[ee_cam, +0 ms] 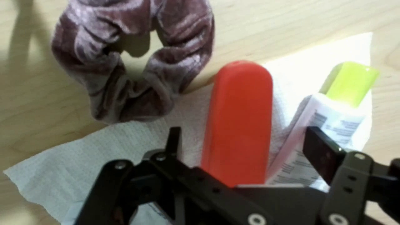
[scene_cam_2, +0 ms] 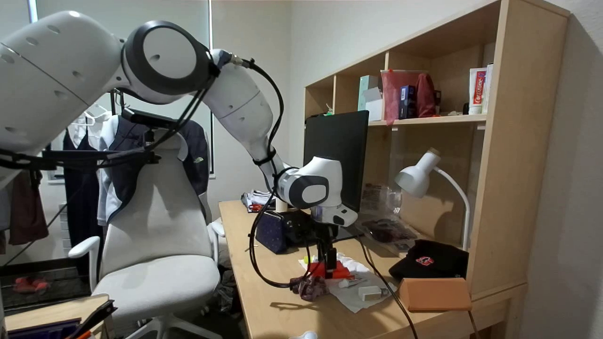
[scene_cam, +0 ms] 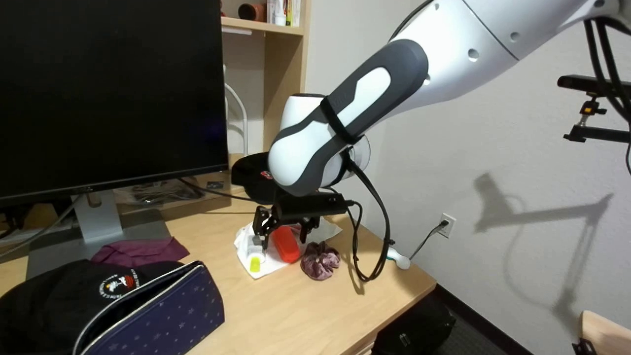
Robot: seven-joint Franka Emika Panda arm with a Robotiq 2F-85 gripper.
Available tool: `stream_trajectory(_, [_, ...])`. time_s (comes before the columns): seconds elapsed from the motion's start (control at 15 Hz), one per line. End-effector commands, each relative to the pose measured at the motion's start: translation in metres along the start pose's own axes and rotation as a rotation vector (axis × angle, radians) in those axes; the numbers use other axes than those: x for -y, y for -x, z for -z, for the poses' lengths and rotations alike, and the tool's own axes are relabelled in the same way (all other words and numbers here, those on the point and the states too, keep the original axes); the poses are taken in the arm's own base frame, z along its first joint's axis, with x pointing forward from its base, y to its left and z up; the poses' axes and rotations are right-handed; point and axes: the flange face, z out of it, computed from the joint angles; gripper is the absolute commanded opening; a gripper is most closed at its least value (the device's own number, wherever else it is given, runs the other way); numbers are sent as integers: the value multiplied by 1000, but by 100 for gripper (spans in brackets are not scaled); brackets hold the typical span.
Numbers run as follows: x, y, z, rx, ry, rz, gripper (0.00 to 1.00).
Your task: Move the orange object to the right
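The orange object is a bright orange-red oblong bar with rounded ends. It lies on a white paper sheet, in an exterior view (scene_cam: 286, 245), partly hidden in an exterior view (scene_cam_2: 342, 271), and in the wrist view (ee_cam: 240, 122). My gripper (ee_cam: 245, 139) is open with one finger on each side of the bar and a visible gap to it on both sides. The gripper's base hides the bar's near end in the wrist view. In an exterior view the gripper (scene_cam: 284, 237) is low over the sheet. Nothing is held.
A dark mauve scrunchie (scene_cam: 320, 261) lies beside the bar. A white tube with a yellow-green cap (ee_cam: 351, 84) lies on its other side, under one finger. The sheet (scene_cam_2: 353, 301) also bears small white items. A navy pouch (scene_cam: 162, 315), monitor (scene_cam: 113, 98) and brown box (scene_cam_2: 435, 294) stand around.
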Motion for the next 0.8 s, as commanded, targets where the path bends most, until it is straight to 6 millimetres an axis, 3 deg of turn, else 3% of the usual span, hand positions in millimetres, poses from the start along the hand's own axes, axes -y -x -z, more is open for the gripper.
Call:
stream_trajectory(0.0, [-4, 3, 24, -45, -27, -38, 100])
stream_trajectory(0.33, [-16, 9, 76, -115, -41, -7, 100])
stream_trajectory(0.53, [-27, 25, 110, -114, -29, 56, 100])
stream_trajectory(0.73, [-51, 55, 136, -75, -12, 173, 100])
